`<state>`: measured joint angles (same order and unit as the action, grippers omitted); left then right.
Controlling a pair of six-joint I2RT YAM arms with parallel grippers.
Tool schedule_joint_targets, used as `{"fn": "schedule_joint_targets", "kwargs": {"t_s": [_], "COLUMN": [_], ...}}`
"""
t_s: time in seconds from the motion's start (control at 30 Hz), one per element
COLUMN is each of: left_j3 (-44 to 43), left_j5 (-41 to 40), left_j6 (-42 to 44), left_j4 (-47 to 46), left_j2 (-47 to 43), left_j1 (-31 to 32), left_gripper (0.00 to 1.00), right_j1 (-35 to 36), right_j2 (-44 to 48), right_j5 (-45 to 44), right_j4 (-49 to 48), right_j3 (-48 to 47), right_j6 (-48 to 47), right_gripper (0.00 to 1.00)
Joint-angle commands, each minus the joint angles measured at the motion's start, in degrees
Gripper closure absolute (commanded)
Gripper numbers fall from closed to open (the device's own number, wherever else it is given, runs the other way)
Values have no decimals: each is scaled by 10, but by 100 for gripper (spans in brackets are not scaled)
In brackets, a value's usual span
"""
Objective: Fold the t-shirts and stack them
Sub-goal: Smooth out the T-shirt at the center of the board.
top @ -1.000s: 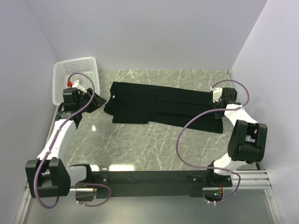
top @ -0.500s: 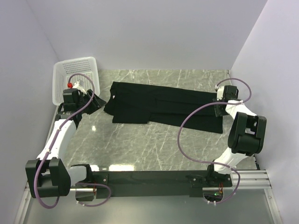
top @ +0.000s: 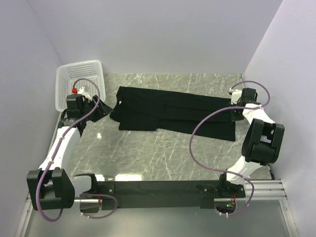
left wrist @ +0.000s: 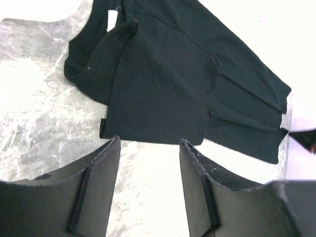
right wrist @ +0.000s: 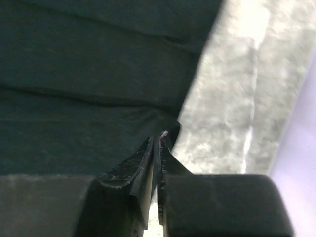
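My right claw [right wrist: 157,140] has its two fingers drawn almost together on the right-hand edge of the black t-shirt [right wrist: 89,89]. A corner of the cloth is pinched between the tips and curls up there, and just past that edge the marbled table [right wrist: 232,98] shows bare. Seen from above, this claw sits at the shirt's right end, close to the right wall [top: 286,74]. The t-shirt lies flat along the far half of the table, folded into a long band that runs from left to right. Its layers overlap in lengthwise folds, and a wider flap reaches toward me in the left part. My left claw [left wrist: 148,148] has its fingers spread apart with nothing between them. It hangs over bare table just short of the shirt's left end, where the neck opening shows, and it is clear of the cloth. Beyond that claw, at the far left corner of the table, sits the white mesh basket [top: 79,74], apart from the shirt.
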<state>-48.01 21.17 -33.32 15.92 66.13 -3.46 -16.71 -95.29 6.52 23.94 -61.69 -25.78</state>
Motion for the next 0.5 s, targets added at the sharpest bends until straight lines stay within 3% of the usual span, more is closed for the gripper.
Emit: {"fn": "schedule_joint_targets", "kwargs": {"t_s": [0.0,0.3,0.4,0.47], "left_j3": [-9,25,28,33], "left_j5": [28,44,50,51], "left_j6": [25,10,0,-2], "left_j4": [15,16,31,46], "left_j2": [-21,-18,0,13], "left_j1": [-3,-6,-6,-6], "left_gripper": [44,43,43,43], "right_j1": [-4,-2,-2,-2], "right_j2": [-43,-98,-67,-24], "right_j5": [54,-41,-14,57], "right_j4": [51,-35,-25,4], "right_j3": [-54,-77,-77,-66], "right_j6": [-21,59,41,12], "right_gripper": [91,86,81,73]}}
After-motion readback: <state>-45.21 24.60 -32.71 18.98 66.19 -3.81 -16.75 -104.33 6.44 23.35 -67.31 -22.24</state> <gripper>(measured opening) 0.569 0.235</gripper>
